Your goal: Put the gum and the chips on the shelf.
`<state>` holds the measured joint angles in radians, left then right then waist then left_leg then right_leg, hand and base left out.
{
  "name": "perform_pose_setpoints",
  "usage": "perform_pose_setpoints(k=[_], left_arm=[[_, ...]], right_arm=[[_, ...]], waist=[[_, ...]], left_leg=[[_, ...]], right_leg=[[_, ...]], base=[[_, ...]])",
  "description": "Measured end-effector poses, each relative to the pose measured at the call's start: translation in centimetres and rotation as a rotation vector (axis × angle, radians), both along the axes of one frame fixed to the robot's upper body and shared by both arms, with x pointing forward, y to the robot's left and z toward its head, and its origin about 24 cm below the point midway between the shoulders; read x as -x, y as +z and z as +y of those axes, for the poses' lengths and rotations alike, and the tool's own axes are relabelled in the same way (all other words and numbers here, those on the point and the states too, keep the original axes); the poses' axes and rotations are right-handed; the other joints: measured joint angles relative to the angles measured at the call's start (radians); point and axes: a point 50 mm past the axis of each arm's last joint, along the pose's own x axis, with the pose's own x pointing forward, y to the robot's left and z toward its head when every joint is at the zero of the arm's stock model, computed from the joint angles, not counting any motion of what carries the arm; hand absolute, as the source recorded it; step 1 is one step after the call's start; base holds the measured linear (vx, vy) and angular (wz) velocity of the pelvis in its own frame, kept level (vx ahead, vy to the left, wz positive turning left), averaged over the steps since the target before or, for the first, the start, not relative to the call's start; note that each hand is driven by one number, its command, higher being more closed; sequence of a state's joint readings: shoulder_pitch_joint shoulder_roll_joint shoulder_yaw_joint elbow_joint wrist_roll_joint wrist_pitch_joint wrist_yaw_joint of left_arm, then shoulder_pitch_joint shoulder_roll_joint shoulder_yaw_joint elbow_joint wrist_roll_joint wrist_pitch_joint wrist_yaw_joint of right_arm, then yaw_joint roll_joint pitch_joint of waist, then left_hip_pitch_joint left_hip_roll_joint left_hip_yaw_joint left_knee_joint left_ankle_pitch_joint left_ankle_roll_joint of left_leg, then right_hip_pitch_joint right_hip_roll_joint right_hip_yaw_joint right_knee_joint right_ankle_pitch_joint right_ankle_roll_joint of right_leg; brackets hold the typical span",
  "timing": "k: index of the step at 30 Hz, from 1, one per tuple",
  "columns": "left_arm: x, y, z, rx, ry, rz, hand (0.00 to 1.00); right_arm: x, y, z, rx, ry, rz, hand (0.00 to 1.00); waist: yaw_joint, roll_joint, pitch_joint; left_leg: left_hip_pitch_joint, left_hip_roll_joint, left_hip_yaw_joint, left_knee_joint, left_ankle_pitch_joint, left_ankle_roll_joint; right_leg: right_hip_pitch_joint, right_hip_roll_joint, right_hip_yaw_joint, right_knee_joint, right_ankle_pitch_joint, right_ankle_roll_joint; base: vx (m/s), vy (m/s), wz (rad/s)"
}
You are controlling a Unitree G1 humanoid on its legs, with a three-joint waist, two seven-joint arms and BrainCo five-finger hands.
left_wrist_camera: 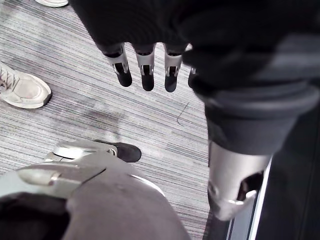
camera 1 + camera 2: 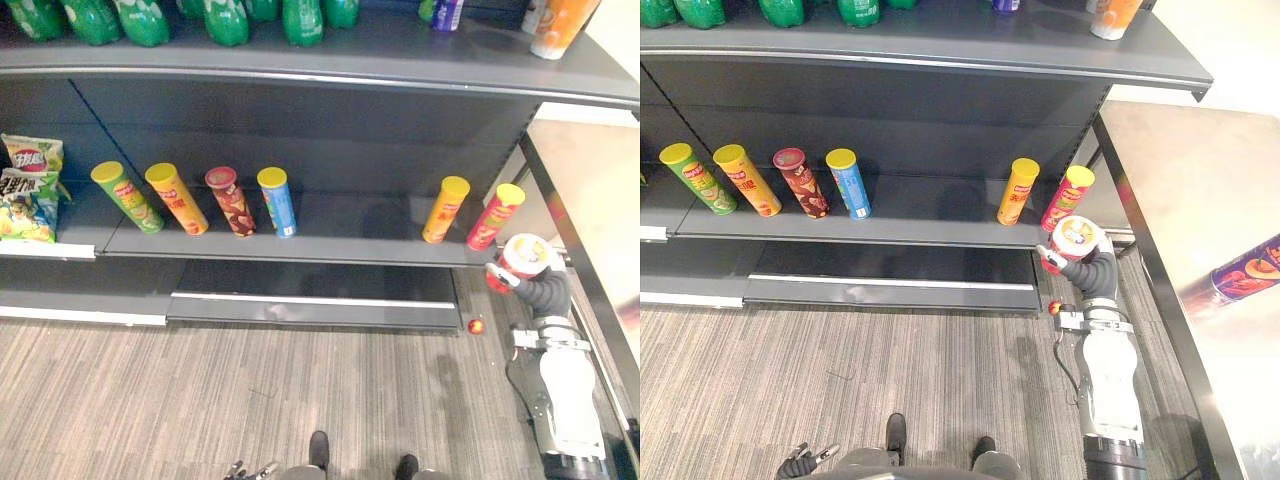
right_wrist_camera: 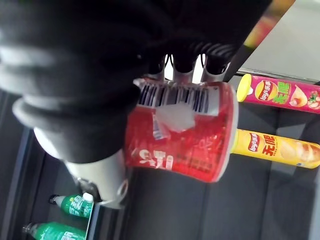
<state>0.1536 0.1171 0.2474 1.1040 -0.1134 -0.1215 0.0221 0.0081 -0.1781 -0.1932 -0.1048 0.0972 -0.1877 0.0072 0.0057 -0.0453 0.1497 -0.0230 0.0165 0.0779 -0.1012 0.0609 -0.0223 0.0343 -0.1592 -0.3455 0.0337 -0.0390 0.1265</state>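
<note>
My right hand [image 2: 1098,272] is shut on a short red chips can [image 2: 1077,238] with a white lid, fingers curled round its body [image 3: 185,135]. The can hangs just in front of the right end of the middle shelf board [image 2: 330,228], close below a pink can [image 2: 495,216] and a yellow can [image 2: 445,209] standing there. A small red round thing [image 2: 475,325] lies on the floor under that end of the shelf. My left hand [image 1: 145,70] hangs low over the floor with straight fingers and holds nothing.
Green [image 2: 127,197], orange [image 2: 177,199], dark red [image 2: 230,201] and blue [image 2: 277,201] cans stand on the same board, snack bags [image 2: 28,190] at far left. Green bottles [image 2: 225,20] line the shelf above. A metal table [image 2: 1200,200] at right carries a standing can [image 2: 1250,272]. A person's shoe [image 1: 22,90] is nearby.
</note>
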Motion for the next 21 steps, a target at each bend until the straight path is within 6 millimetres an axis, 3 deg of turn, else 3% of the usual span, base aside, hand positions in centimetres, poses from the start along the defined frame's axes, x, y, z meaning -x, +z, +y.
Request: perform_pose_setpoints(k=[13, 21], left_arm=[[0.2, -0.1, -0.4, 0.011, -0.028, 0.009, 0.0], [-0.2, -0.1, -0.5, 0.005, -0.059, 0.007, 0.0]], right_arm=[[0.1, -2.3, -0.3, -0.02, -0.025, 0.095, 1.0], [-1.4, -2.5, 1.0, -0.02, 0.023, 0.113, 1.0]], waist=[[-0.002, 0.021, -0.021], [0.002, 0.021, -0.021]], left_leg=[[0.007, 0.002, 0.052, -0.003, -0.003, -0.002], [0.007, 0.003, 0.049, -0.002, -0.001, 0.0]], right_leg=[[-0.009, 0.003, 0.042, -0.017, 0.0, -0.001], [-0.01, 0.003, 0.038, -0.014, 0.003, -0.004]], base=[[-0.03, 0.014, -0.11], [0.05, -0.003, 0.01]])
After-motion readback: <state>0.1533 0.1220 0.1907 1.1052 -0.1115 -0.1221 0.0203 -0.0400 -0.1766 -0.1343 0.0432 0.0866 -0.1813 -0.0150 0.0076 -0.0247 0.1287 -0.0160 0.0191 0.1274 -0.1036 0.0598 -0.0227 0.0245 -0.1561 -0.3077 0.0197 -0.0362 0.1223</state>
